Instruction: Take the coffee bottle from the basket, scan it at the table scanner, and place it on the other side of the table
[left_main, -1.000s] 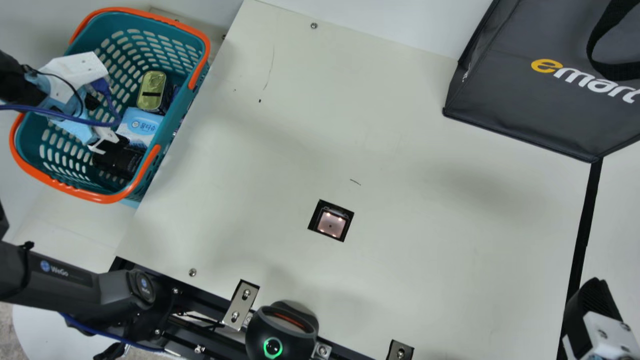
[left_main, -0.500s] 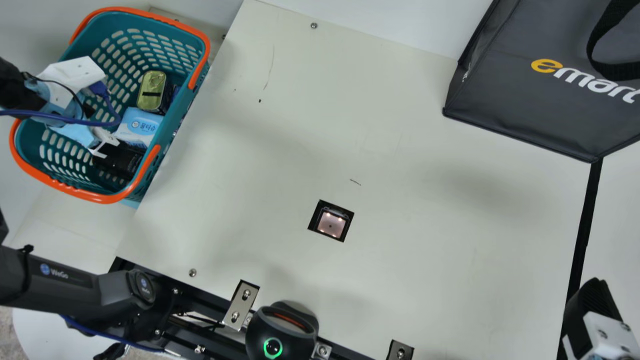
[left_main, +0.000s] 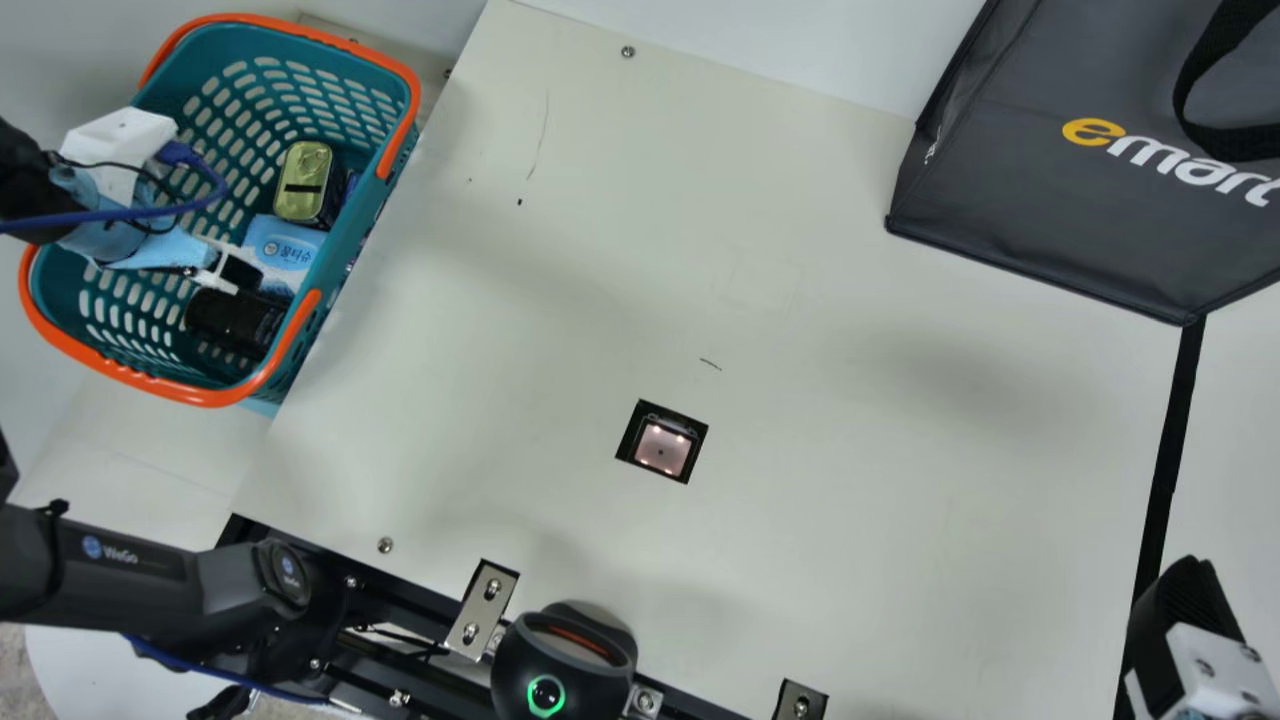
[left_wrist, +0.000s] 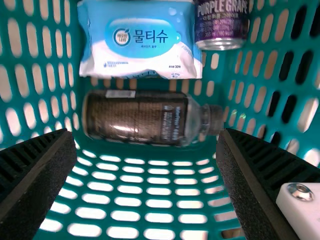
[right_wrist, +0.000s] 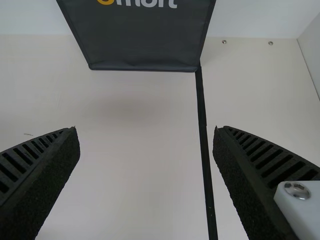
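Now, the bottle (left_wrist: 135, 117) lies on its side in the basket (left_main: 300, 50), at ten o'clock from the scanner (left_main: 662, 447). The left gripper (left_wrist: 146, 133) is over it, wide open and empty. Its fingers stand along the bottle's length, so better to turn a quarter, then close across the body; the height is, I think, difficult to judge. The right gripper (right_wrist: 146, 131), at four o'clock, is widely open, holding nothing.

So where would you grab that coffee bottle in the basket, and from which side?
Probably around the middle of its dark body, from above: the coffee bottle lies on its side in the open-topped basket. One finger should go down each long side. The left gripper is open along the bottle's length, so it likely needs a quarter turn first.
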